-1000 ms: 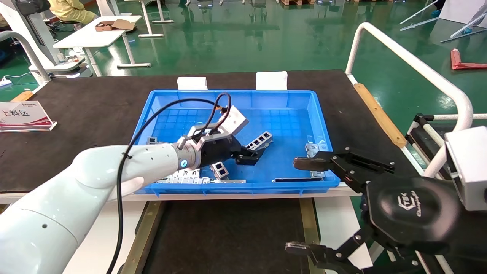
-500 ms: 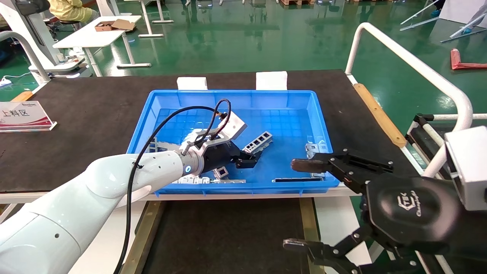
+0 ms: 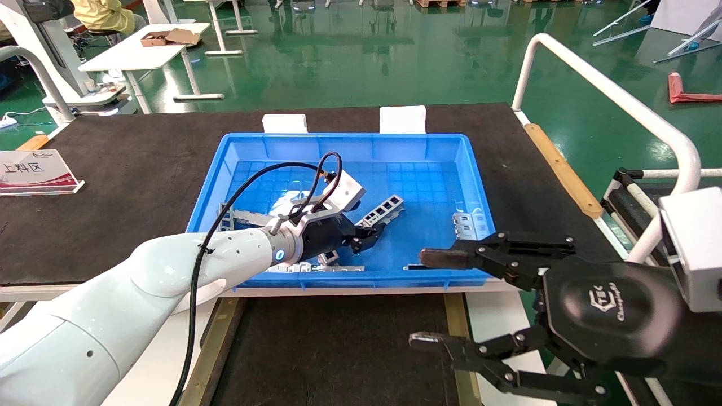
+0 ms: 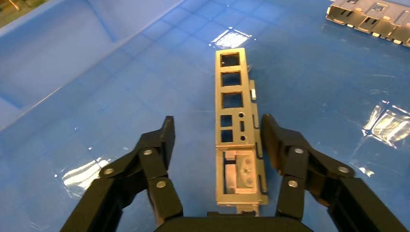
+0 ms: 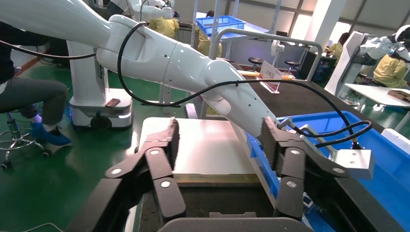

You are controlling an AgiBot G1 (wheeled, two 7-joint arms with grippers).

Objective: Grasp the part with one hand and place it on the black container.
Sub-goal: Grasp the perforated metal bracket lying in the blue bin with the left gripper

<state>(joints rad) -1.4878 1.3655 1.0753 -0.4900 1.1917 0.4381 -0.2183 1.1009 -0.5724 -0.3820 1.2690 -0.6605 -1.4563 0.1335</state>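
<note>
**A:** Status on the left gripper [image 4: 215, 145]?

**B:** It sits low inside the blue bin [image 3: 248, 145], jaws spread wide. The part [image 4: 237, 121] lies flat on the bin floor between the 2 fingers [image 4: 159, 150]. The wrist view shows a gap on one side, while the other finger is close beside the part's edge; I cannot tell whether it touches. Nothing is clamped.

**A:** And the part's position from the head camera?

**B:** Near the middle of the bin, the part [image 3: 384, 208] angles away from the gripper [image 3: 369, 234], its far end pointing toward the bin's back right. The wrist view shows its row of rectangular windows, and the near end reaches back toward the gripper's palm.

**A:** Right arm?

**B:** The right gripper [image 3: 431, 299] hovers off the bin's front right corner, jaws wide apart and holding nothing.

**A:** Where is the black container?

**B:** The black container [image 3: 338, 349] is just in front of the bin, on the robot's side, with brass-coloured strips along its sides.

**A:** Anything else in the bin?

**B:** Other grey metal pieces [image 3: 304, 267] lie along the front wall, and more [image 3: 468, 224] near the right wall.
</note>
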